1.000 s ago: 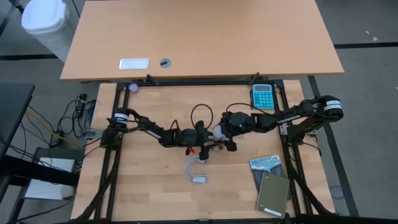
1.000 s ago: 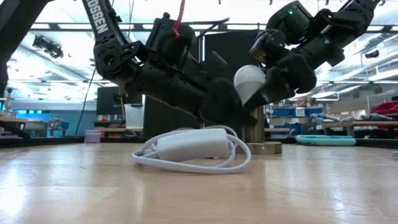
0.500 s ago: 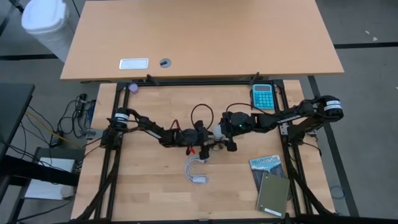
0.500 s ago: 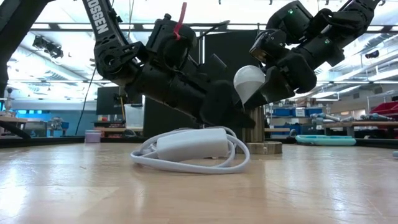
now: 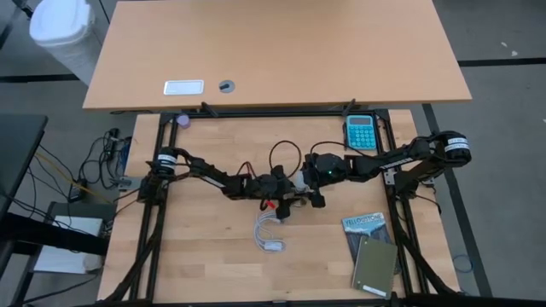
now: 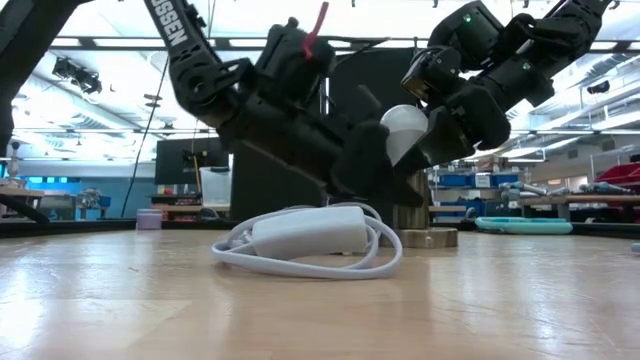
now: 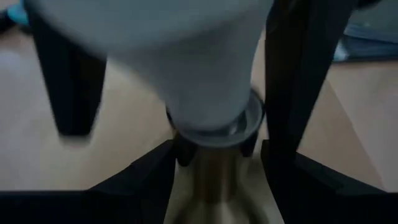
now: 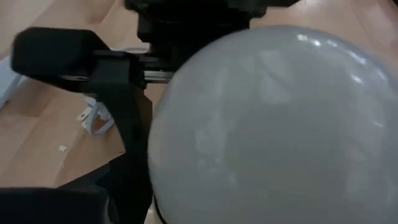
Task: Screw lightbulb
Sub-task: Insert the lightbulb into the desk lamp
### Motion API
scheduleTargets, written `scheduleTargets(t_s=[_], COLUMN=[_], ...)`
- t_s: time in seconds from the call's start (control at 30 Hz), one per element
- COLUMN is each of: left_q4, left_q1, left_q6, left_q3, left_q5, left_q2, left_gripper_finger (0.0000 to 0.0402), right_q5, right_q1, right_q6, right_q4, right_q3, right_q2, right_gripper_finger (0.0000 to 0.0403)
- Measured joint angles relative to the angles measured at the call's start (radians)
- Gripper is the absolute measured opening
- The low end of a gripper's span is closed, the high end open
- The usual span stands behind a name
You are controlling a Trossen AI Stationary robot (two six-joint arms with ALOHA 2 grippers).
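On the wooden table (image 5: 205, 256) the left gripper (image 5: 286, 189) reaches in to the middle and has its fingers part open around the brass socket (image 7: 214, 180) beneath the lightbulb (image 6: 405, 132). A coiled white cord (image 6: 305, 240) lies on the boards just in front. The lightbulb stands in that socket, its globe between the right gripper's (image 5: 304, 181) fingers; whether they press it cannot be told. A calculator (image 5: 360, 132) and booklets (image 5: 369, 251) lie farther right.
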Motion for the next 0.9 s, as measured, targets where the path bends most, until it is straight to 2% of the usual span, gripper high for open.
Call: scheduleTargets(t_s=[0.3, 0.63, 0.9], left_q4=[-0.02, -0.016, -0.032], left_q1=[0.0, 0.002, 0.007], left_q6=[0.027, 0.026, 0.023], left_q3=[0.016, 0.013, 0.014], left_q5=[-0.031, -0.061, -0.088], left_q2=[0.0, 0.0, 0.0], left_gripper_finger=[0.0241, 0.0194, 0.019], right_q5=[0.001, 0.001, 0.001], right_q1=[0.0, 0.0, 0.0], right_q6=[0.005, 0.006, 0.006], right_q4=[0.0, 0.0, 0.0], right_q3=[0.0, 0.0, 0.0], right_q2=[0.0, 0.0, 0.0], right_gripper_finger=[0.032, 0.0319, 0.032])
